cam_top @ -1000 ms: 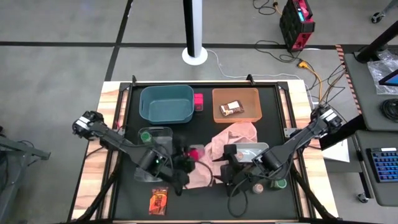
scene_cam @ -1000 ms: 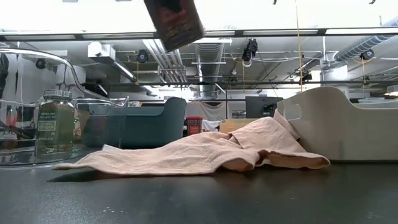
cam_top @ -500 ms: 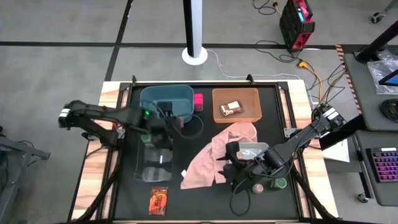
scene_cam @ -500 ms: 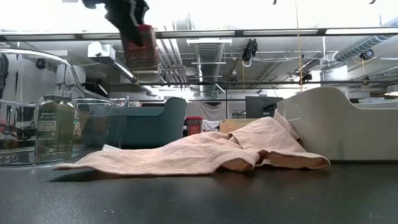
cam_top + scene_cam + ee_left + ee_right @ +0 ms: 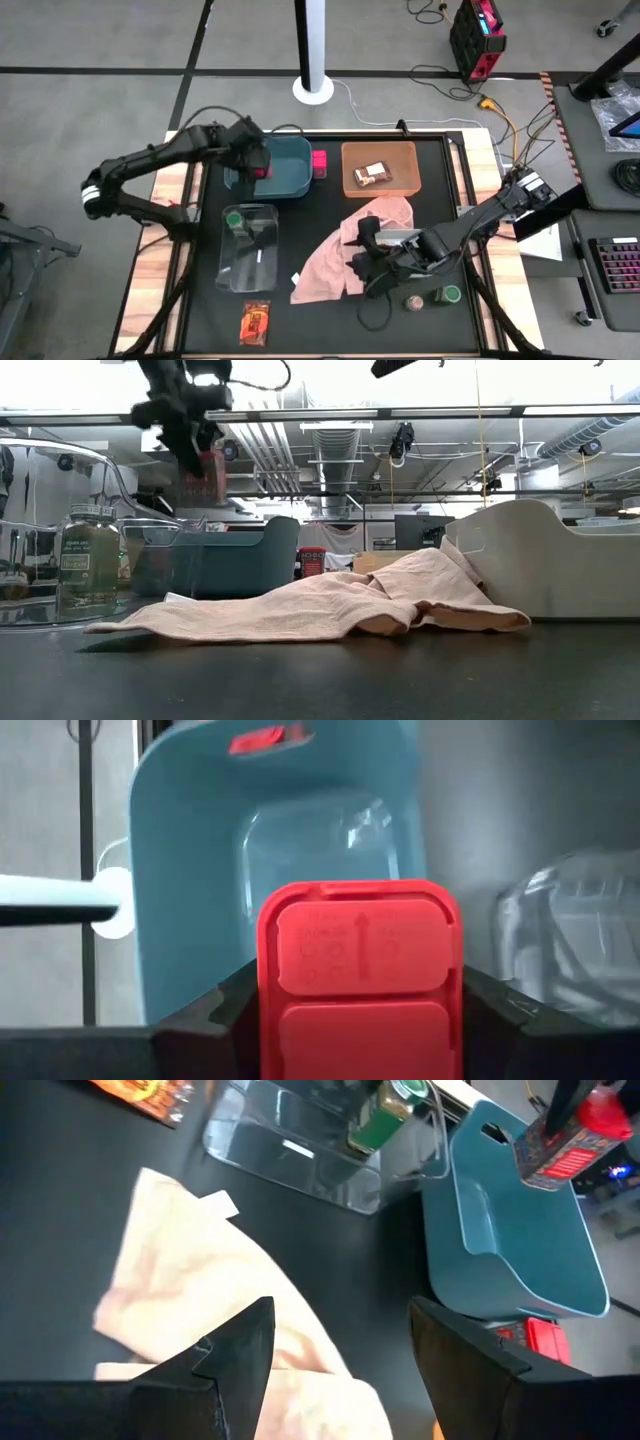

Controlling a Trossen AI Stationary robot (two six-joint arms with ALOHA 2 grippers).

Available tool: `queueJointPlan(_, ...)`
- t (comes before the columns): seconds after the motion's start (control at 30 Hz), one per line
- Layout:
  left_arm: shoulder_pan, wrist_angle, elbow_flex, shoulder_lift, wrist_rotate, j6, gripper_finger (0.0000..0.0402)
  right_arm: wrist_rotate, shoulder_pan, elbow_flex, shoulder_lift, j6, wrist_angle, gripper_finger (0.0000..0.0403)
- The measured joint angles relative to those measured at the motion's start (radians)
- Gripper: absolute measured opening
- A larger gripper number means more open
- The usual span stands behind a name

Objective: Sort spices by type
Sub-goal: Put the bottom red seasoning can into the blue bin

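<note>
Desk: black mat on the desk [image 5: 330, 320] under me, concrete floor all round, pink cloth [image 5: 345, 250] lying rumpled in the middle.
Left claw: I am holding the left claw [image 5: 256, 165] above the teal bin [image 5: 290, 180], clenched on a jar with a red flip lid [image 5: 360, 960]; the fingers are pressing both its sides.
Step in hand: I am judging this as the drop into the teal bin, so I want the jar well inside the rim, lowered close to the bin floor and upright before I let go, or it could tip or bounce off the wall.
Right claw: the right claw [image 5: 340, 1340] is hovering over the pink cloth near the grey bin [image 5: 415, 240], jaws apart, nothing between them.
Other spices: green-lidded jar [image 5: 234, 217] is sitting in the clear bin [image 5: 250, 275]; a pink box [image 5: 319, 162] is standing just beside the teal bin; a brown packet [image 5: 373, 174] is lying in the orange bin [image 5: 405, 155]; an orange-red packet [image 5: 256, 322] is lying on the desk near its front edge; two more jars [image 5: 430, 298] are waiting by the right arm.
</note>
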Motion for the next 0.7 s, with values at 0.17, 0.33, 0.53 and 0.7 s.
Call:
queueJointPlan(0.17,0.101,0.000,0.002,0.085,0.025,0.065,0.0192,-0.006,-0.034,-0.001,0.000,-0.007,-0.003,0.0219)
queueJointPlan(0.33,0.138,0.065,0.003,0.163,0.127,0.075,0.0192,-0.008,-0.053,-0.007,0.000,-0.019,-0.005,0.0219)
queueJointPlan(0.53,0.137,0.180,0.004,0.248,0.160,0.079,0.0192,-0.010,-0.061,-0.014,0.000,-0.020,-0.005,0.0219)
queueJointPlan(0.7,0.139,0.234,0.004,0.317,0.161,0.101,0.0192,-0.010,-0.064,-0.016,0.000,-0.022,-0.005,0.0220)
